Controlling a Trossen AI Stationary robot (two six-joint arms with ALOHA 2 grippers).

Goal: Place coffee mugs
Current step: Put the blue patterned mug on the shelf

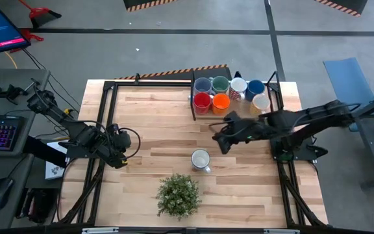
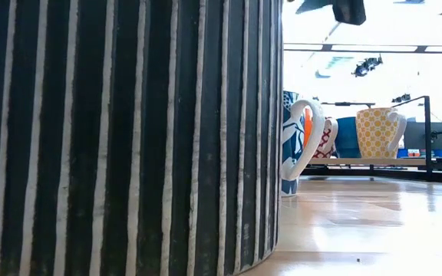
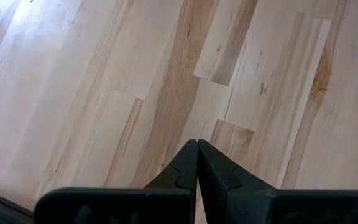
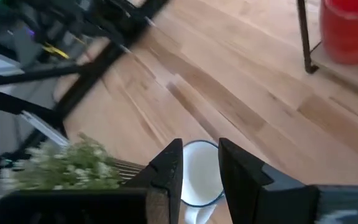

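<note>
Mug (image 1: 200, 160), white ceramic, stands alone mid-table near the plant (image 1: 178, 194); it looks stiff, smooth, breakable. My right gripper (image 4: 199, 163) hovers above it, part open, empty; I would pinch its rim.

Layout of the light wooden table (image 1: 154, 123): seven small ceramic mugs (image 1: 229, 95) clustered in the black-framed rack (image 1: 193, 104) at the far edge, right of centre; one white handled mug (image 1: 200, 160) alone near the middle; the leafy potted plant (image 1: 178, 195) just in front of it, at the near edge.
</note>
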